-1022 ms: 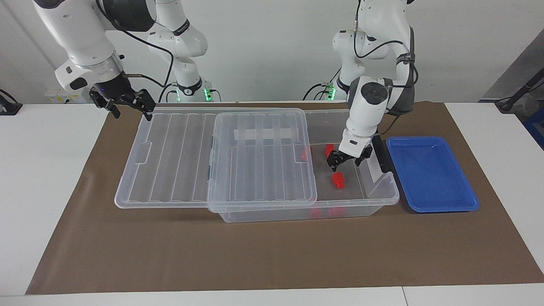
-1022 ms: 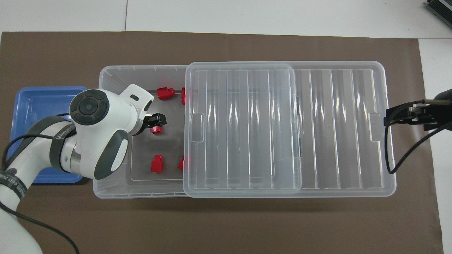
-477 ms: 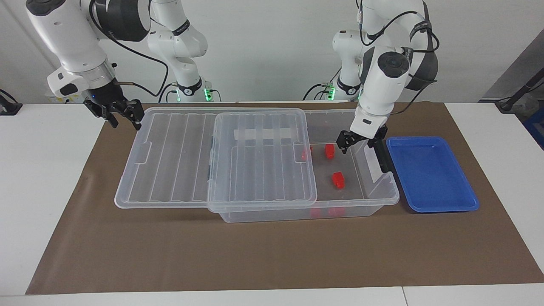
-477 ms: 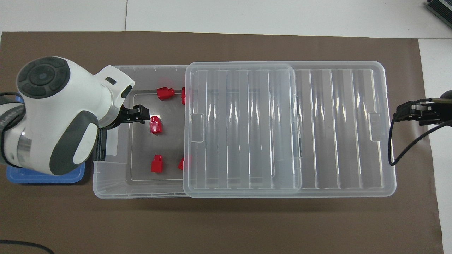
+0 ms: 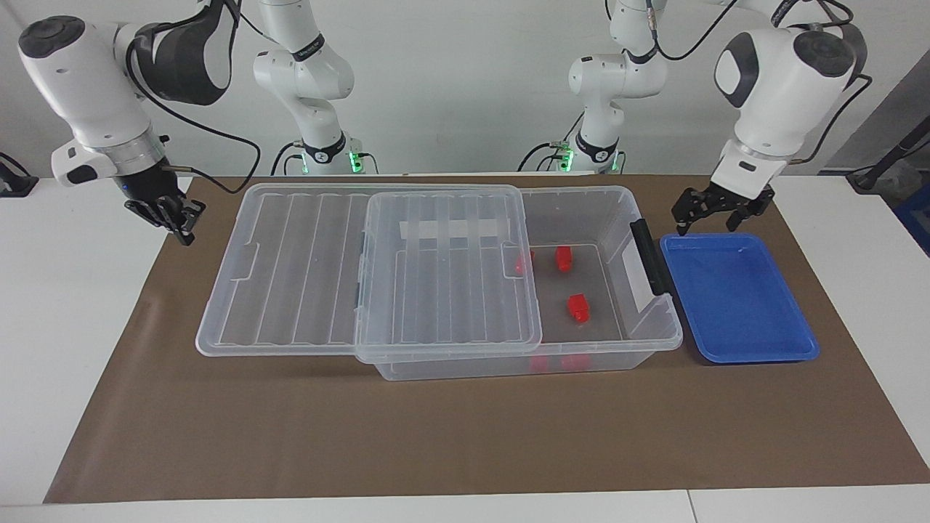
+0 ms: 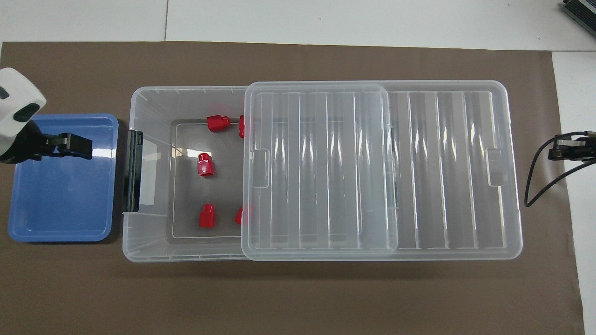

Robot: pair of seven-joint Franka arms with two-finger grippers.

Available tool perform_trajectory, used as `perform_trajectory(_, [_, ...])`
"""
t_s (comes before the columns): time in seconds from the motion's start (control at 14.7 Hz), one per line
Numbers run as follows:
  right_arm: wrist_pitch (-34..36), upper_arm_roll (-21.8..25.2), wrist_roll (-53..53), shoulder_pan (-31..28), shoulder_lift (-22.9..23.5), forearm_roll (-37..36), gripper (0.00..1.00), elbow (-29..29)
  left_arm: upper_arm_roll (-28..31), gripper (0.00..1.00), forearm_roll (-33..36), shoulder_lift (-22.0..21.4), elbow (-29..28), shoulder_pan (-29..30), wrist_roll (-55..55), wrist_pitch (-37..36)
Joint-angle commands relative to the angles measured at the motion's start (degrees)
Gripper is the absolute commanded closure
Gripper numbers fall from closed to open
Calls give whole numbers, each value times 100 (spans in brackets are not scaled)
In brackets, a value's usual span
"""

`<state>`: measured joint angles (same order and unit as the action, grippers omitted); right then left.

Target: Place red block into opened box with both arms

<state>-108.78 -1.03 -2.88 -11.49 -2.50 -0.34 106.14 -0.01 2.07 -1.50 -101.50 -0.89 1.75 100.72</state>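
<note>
The lid (image 6: 321, 170) is slid toward the right arm's end of the box (image 5: 654, 330), leaving the end by the black handle (image 5: 648, 256) uncovered. Nearest the robots in that uncovered part sits one red block (image 6: 206, 216), with another half under the lid edge beside it; a little farther lies the red block (image 6: 205, 165) just dropped, on its own on the box floor, and farthest are two more near the wall, one partly under the lid. What changed: a second ago the left end effector (image 5: 719, 211) was down inside the box right over that middle block; now it has pulled up and out and hangs over the blue tray (image 5: 737, 341), fingers spread, holding nothing. The right end effector (image 5: 166, 212) has backed off the lid's end to over the brown mat (image 5: 436, 450) on the surface, and its fingers have gone from spread to closed, empty. Reads as release done and both arms retreating; tray looks empty, so placing looks finished. Lid not yet slid back.
</note>
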Motion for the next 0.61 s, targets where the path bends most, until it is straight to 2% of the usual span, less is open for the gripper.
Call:
perform_trajectory(0.0, [-327,-46,330,-160,21,-1,100,213,-69,0,83,-166,-238,396,677,26])
perform_trajectory(0.41, [-987,-55,745,-248,346,-19,100,337,-104,0,75,-228,-274,344,669,106])
perform_trajectory(0.54, [-1005,-64,693,-231,347,-19,100,494,-148,0,22,-149,-3,196,608,46])
